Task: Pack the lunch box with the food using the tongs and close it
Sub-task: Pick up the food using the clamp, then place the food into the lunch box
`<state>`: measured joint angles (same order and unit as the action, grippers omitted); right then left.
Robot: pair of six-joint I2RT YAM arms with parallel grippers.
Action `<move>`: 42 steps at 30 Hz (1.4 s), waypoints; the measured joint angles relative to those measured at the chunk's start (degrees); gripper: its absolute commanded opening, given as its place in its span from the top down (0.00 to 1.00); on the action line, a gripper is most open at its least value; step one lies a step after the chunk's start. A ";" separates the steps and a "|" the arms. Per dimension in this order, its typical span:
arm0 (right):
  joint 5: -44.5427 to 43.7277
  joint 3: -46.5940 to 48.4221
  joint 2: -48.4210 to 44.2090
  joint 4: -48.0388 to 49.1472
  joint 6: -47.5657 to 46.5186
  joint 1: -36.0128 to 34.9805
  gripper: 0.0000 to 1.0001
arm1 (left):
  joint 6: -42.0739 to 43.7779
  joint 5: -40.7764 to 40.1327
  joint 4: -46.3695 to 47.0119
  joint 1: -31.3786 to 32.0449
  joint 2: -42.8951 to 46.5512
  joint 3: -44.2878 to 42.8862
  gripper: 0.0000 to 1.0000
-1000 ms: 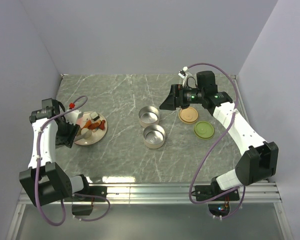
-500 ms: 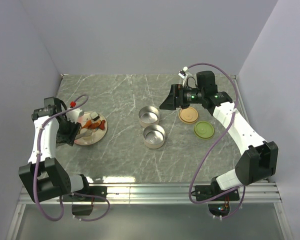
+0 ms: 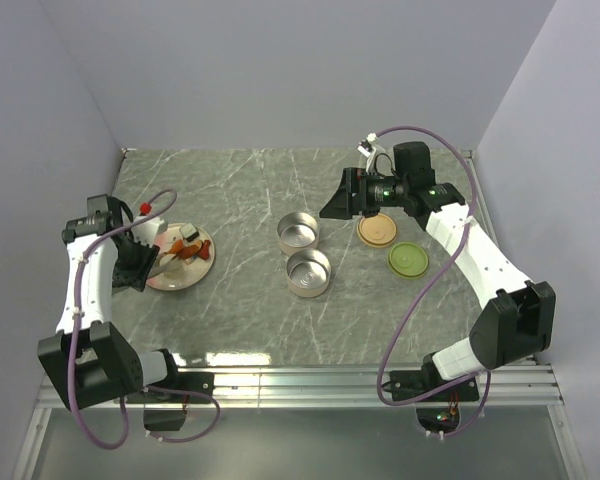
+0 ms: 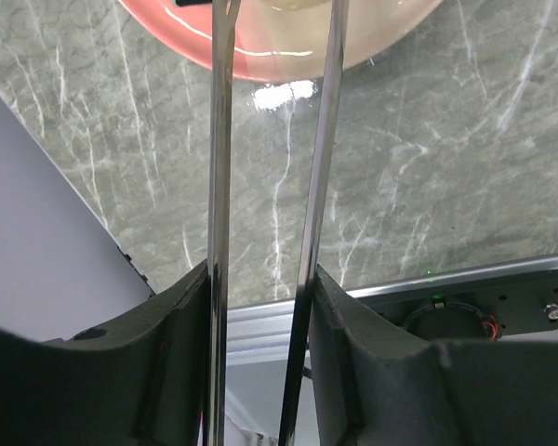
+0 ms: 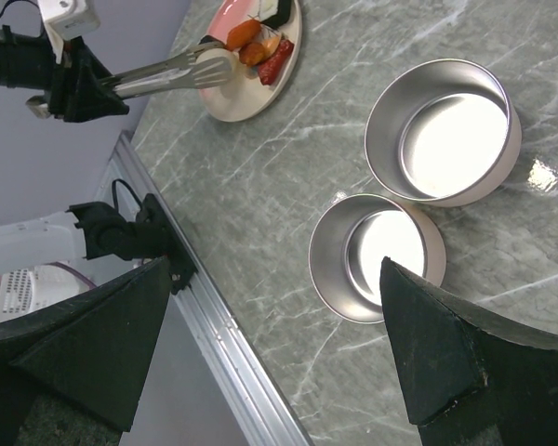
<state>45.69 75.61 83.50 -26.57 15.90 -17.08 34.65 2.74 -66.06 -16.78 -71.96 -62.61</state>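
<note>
Left wrist: left pincer pinched the tongs, one finger pressed on the outside of each arm. The arms ran apart up to the plate, their tips cut off by the frame. Grey bench lay under the plate.

Right wrist: right pincer was spread wide, with nothing between its fingers. The tong tips sat on the plate at the white ball; contact could not be resolved. The rest of the food lay on the plate just beyond the ball. Two tins stood open and empty, side by side, well apart from the plate.

Top: tins stood right of the plate. The orange lid and green lid lay flat, farther from the plate than the tins. The right pincer hung near the orange lid.
</note>
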 measured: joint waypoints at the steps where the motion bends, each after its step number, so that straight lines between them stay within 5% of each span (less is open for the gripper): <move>1: 0.00 0.00 0.00 0.00 0.11 0.00 0.00 | -0.02 0.00 -0.33 0.00 0.59 -0.02 0.59; 14: 0.07 0.02 0.00 0.09 0.68 0.00 0.00 | -0.70 3.74 -8.20 2.97 3.23 -11.80 0.65; 31: -0.15 0.61 -0.02 -5.01 -3.87 9.90 0.00 | -11.50 16.65 -0.79 41.53 -5.62 -20.33 0.65; 42: 0.13 0.98 -2.05 -7.98 -5.31 15.04 0.00 | -13.16 16.90 5.55 48.22 -12.85 -19.74 0.64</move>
<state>45.82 76.60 81.45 -34.54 10.59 -2.04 21.50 19.64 -60.51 31.44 -84.82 -82.35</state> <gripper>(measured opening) 0.996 0.438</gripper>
